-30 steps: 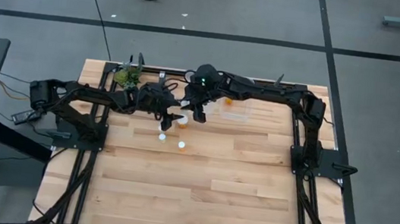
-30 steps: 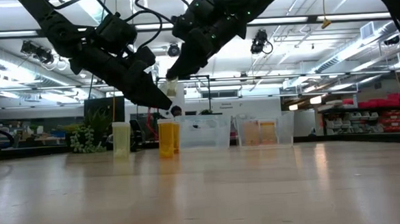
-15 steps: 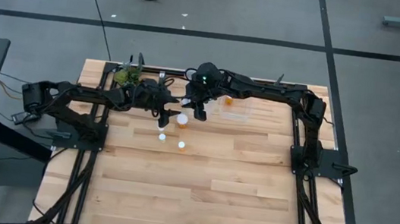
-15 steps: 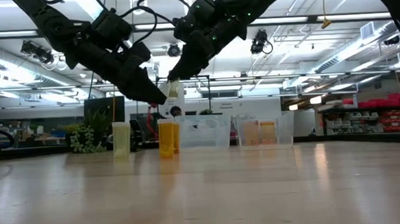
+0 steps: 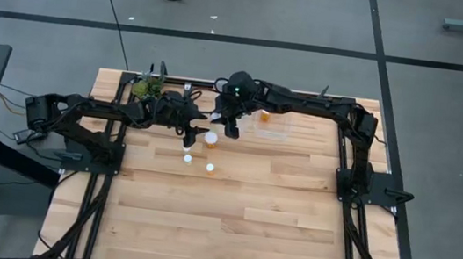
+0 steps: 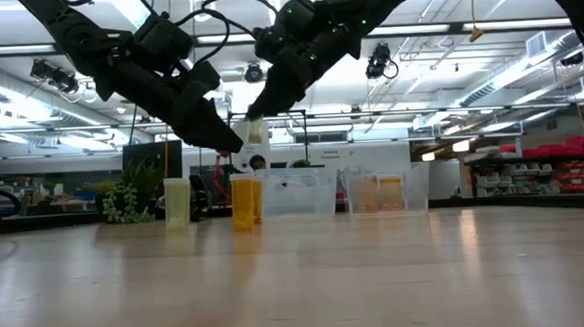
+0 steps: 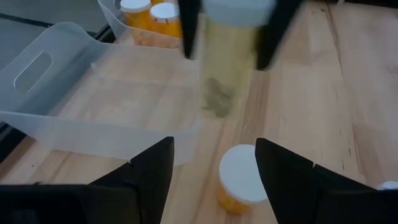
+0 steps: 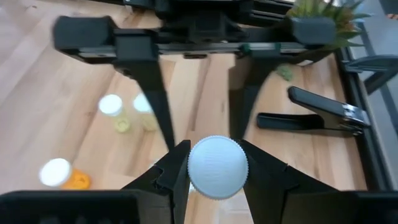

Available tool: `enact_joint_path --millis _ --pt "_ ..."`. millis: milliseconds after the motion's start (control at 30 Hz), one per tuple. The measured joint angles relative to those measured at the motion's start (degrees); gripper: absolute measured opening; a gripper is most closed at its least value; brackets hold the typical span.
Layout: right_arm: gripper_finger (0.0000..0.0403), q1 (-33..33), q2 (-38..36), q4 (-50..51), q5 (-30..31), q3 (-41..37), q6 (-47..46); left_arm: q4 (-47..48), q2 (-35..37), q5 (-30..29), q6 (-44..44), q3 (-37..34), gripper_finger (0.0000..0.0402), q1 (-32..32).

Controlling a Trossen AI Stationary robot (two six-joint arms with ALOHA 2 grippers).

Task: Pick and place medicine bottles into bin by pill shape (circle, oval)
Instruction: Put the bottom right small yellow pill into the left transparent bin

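Note:
My right gripper [image 5: 230, 129] is shut on a pale yellowish bottle with a white cap [image 7: 229, 56], held above the table near the clear bins. My left gripper [image 5: 192, 130] is open and empty, just left of that bottle, its fingers [image 7: 152, 171] facing it. Below stands an orange bottle with a white cap [image 5: 211, 138], which also shows in the left wrist view [image 7: 241, 182]. Three smaller white-capped bottles [image 5: 186, 157] [image 5: 209, 167] stand on their bases nearer the front. One clear bin holds orange bottles [image 7: 149, 15]. My right gripper pinches the bottle's top between its two fingers, one on each side of the white cap [image 8: 217, 167]. The fingers [image 7: 189, 28] slant down from above. The bottle hangs upright, cap up, clear of the table, with pills showing in its lower part [image 7: 216, 102].
A clear bin [image 7: 93, 106] lies just beyond the held bottle, and a second clear bin [image 5: 272, 127] stands to its right. A green plant [image 5: 146, 88] and a black clamp [image 8: 311, 115] are at the far left edge. Bare wood lies toward the near edge.
My left gripper has barely moved and is still beside the held bottle. My right gripper has stayed in place with the bottle.

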State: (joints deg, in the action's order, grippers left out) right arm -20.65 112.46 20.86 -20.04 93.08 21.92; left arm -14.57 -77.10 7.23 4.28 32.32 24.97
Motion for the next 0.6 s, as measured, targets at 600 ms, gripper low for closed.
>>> enact_joint_path --millis 600 --pt "0.0135 -6.8 1.9 -5.1 0.9 0.0 3.9 0.4 0.0 -0.1 -2.6 0.0 0.0234 -0.5"
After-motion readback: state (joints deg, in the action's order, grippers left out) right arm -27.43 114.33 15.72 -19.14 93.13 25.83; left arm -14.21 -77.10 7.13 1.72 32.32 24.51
